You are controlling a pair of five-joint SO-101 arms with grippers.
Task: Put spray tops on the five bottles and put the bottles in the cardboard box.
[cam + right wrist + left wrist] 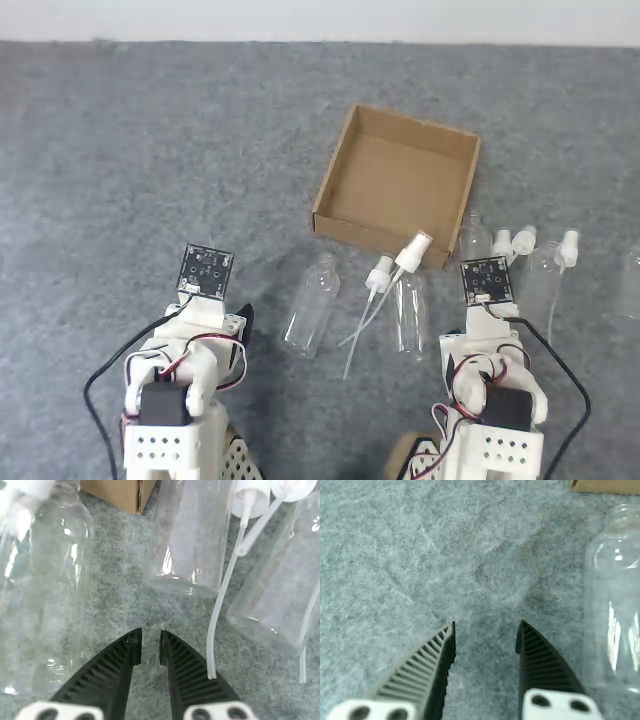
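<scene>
Several clear plastic bottles lie on the grey carpet. One bottle (312, 305) is beside my left arm (185, 385), and the same bottle (615, 605) lies just to the side of my left gripper (485, 630), which is open over bare carpet. A second bottle (410, 312) lies by two spray tops (413, 252) with long tubes. My right gripper (150, 640) is shut, holding nothing, between a bottle (45, 580) and a spray top's tube (225, 605). Beyond it lie two bottles (192, 535) (280, 580). The cardboard box (330, 190) sits empty behind.
More spray tops (515, 241) (568, 248) and bottles (540, 280) (630, 285) crowd the carpet to the right of the box. A box corner (120, 492) is just beyond the right gripper's bottles. Open carpet stretches to the left (120, 180).
</scene>
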